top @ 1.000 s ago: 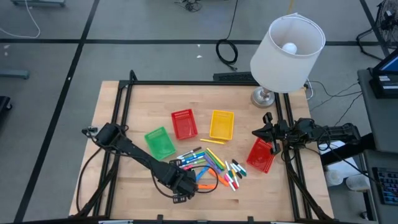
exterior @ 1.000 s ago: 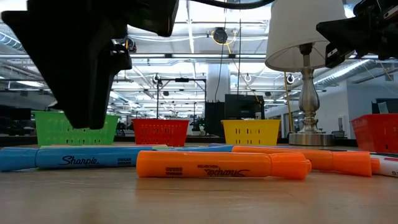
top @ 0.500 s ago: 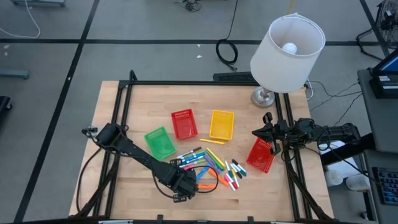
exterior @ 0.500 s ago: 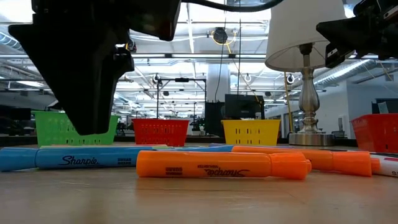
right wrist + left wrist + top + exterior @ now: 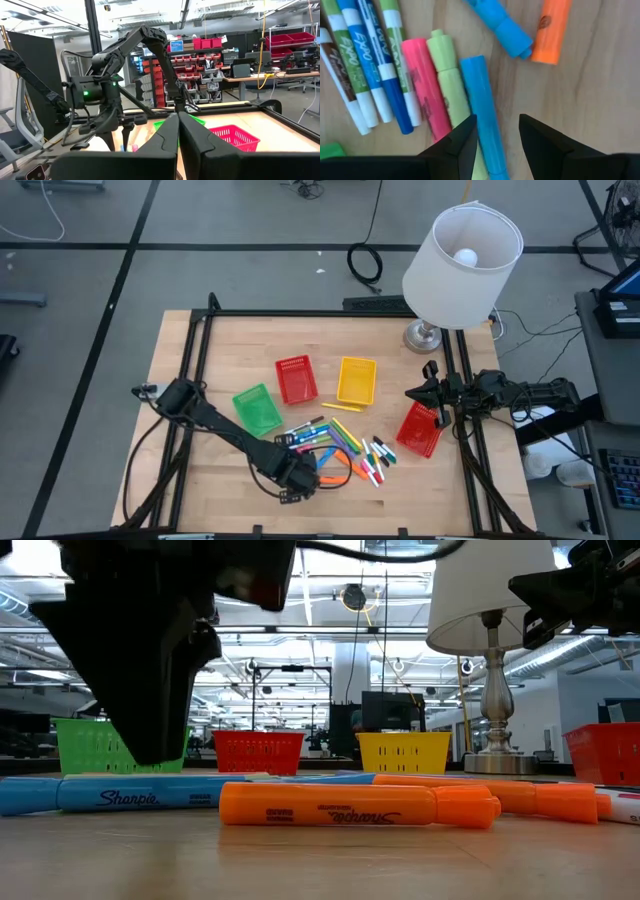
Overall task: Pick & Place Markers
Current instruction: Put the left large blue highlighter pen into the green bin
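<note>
Markers (image 5: 340, 450) in many colours lie loose on the wooden table, in front of the baskets. My left gripper (image 5: 297, 477) points straight down over the pile's near left part, open. In the left wrist view its fingertips (image 5: 497, 125) stand on either side of a blue highlighter (image 5: 482, 100), which lies flat beside a light green one (image 5: 447, 75) and a pink one (image 5: 425, 80). In the low view the gripper (image 5: 150, 740) hangs just above the table, clear of the markers. My right gripper (image 5: 415, 392) waits shut at the table's right edge.
Green (image 5: 257, 409), red (image 5: 295, 378) and yellow (image 5: 357, 379) baskets stand in a row behind the pile; another red basket (image 5: 420, 428) sits at the right. A lamp (image 5: 460, 255) stands at the far right corner. An orange highlighter (image 5: 355, 805) lies nearest the front edge.
</note>
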You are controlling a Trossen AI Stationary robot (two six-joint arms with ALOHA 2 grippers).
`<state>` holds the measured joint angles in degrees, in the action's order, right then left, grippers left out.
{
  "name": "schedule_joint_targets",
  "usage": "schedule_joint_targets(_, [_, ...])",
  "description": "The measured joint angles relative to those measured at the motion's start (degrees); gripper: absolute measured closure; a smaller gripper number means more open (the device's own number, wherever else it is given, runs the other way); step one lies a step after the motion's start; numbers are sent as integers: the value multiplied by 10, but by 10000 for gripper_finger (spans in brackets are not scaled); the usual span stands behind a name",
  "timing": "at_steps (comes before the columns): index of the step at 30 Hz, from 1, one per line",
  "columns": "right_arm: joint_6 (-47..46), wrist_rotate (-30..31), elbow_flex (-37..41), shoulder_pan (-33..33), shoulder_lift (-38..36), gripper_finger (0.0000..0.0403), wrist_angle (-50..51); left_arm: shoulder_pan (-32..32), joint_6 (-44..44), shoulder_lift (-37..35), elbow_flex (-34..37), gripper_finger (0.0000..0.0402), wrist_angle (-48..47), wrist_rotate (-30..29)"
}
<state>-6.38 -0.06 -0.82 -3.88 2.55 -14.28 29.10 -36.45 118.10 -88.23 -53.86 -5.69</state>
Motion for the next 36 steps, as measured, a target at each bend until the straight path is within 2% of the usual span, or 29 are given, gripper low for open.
schedule_joint_targets(12, [0, 1, 0, 0, 0, 403, 4, -6, 11, 9, 0, 249, -1, 12])
schedule_joint_targets(21, [0, 2, 0, 0, 1, 403, 4, -6, 19, 34, 0, 249, 11, 56])
schedule_joint_targets(30, [0, 2, 0, 0, 7, 403, 8, -2, 33, 39, 0, 252, 26, 60])
schedule_joint_targets(33, [0, 2, 0, 0, 7, 403, 8, -2, 36, 44, -1, 273, 28, 71])
schedule_joint_targets(36, [0, 2, 0, 0, 7, 403, 8, -2, 44, 44, -1, 316, 30, 74])
